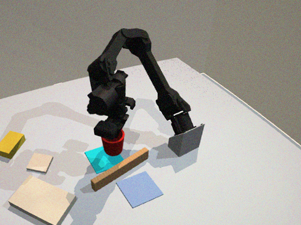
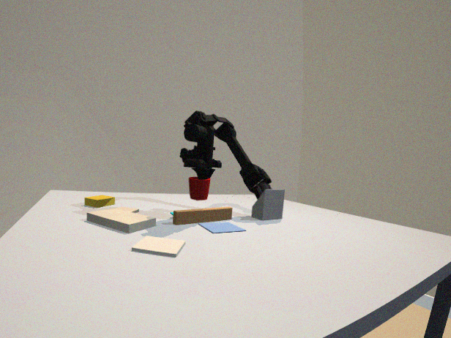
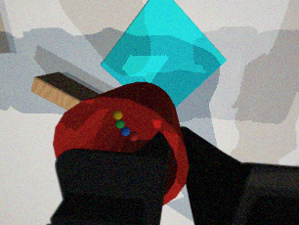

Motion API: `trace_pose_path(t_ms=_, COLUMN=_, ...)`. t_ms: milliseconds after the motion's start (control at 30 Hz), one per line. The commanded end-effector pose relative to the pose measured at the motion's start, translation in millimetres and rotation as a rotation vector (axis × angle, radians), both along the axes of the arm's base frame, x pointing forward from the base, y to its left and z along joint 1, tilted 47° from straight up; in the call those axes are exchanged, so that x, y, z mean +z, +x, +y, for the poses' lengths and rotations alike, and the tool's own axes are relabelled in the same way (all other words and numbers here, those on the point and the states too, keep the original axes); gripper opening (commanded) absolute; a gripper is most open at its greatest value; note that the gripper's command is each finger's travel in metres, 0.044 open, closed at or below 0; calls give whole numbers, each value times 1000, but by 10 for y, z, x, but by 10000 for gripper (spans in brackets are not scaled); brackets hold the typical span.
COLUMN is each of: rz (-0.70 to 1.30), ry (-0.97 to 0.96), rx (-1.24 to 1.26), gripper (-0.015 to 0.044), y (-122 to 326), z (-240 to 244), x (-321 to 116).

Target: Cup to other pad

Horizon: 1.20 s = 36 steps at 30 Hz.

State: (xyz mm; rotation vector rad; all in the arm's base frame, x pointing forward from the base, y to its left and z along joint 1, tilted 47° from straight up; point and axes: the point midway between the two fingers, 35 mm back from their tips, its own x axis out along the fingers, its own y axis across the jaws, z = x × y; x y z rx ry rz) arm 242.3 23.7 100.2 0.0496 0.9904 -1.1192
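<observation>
My gripper is shut on the wall of the red cup, one finger inside and one outside. The cup is in the air, roughly upright, higher than the wooden bar. In the wrist view a yellow marble, a green marble, a blue marble and a reddish marble lie inside it. The cyan pad lies below, partly beyond the cup's rim in the wrist view. The blue pad has nothing on it.
The wooden bar stands between the pads. A yellow block, a small beige tile and a large beige slab lie left. Another beige tile lies in front in the exterior view.
</observation>
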Motion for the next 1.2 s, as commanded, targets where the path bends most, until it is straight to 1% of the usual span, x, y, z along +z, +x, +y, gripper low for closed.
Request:
trace_pose_path(t_ms=0, rz=-3, ry=-1, rx=6, gripper=0, y=35, z=-69, x=105)
trace_pose_path(t_ms=300, rz=-4, ry=-3, rx=6, gripper=0, y=76, z=-230, x=297)
trace_pose_path(t_ms=1167, rz=-5, ry=-2, rx=6, gripper=0, y=110, z=-435, x=101)
